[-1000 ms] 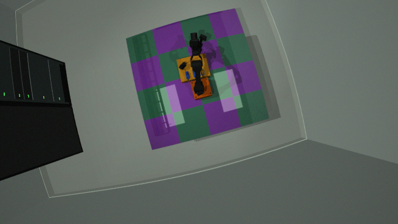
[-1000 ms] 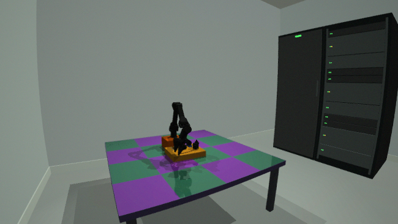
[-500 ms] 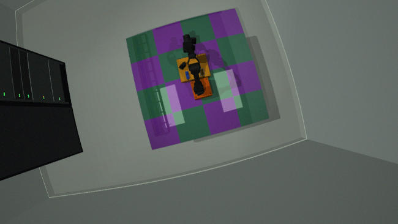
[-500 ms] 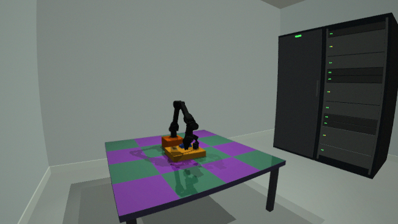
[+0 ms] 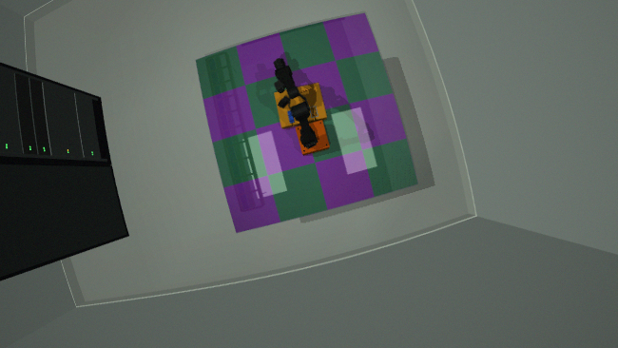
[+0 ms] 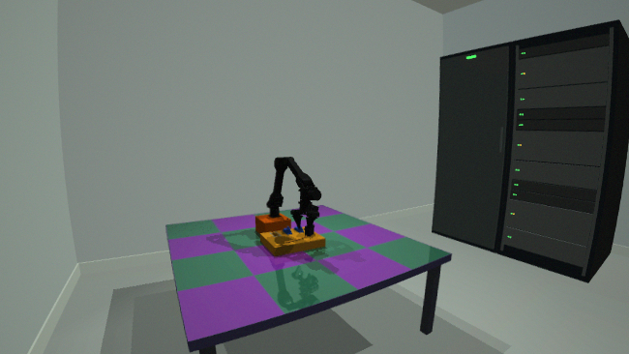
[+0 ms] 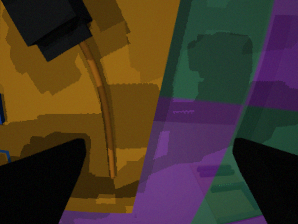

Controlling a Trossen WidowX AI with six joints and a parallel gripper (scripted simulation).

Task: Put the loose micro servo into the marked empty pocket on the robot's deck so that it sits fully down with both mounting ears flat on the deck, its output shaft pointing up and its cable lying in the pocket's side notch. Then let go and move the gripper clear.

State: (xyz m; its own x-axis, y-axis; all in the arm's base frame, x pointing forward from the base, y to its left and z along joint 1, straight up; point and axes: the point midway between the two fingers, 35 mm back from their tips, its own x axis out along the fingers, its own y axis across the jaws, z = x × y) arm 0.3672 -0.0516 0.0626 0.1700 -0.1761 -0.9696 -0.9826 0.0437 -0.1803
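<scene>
The loose micro servo [image 5: 283, 102] [image 6: 310, 230] [image 7: 45, 22] is a dark block on the yellow-orange deck [image 5: 320, 102] [image 6: 290, 250] [image 7: 145, 60]. Its orange-brown cable [image 7: 102, 97] curves across the deck in the wrist view. My gripper [image 6: 305, 225] [image 7: 161, 147] is open and empty, above the deck's edge. In the wrist view its left finger overlaps the deck and its right finger the table, with the servo beyond them at upper left. The marked pocket is too small and dark to make out surely. The servo's shaft is not clear.
Blue servos [image 5: 291, 117] [image 6: 286, 231] stand on the deck, beside the loose one. The arm's orange base block [image 5: 324, 142] [image 6: 267, 224] adjoins the deck. The table [image 5: 349, 187] [image 6: 223, 309] is chequered purple and green. A black server rack [image 5: 52, 200] [image 6: 474, 145] stands away from it.
</scene>
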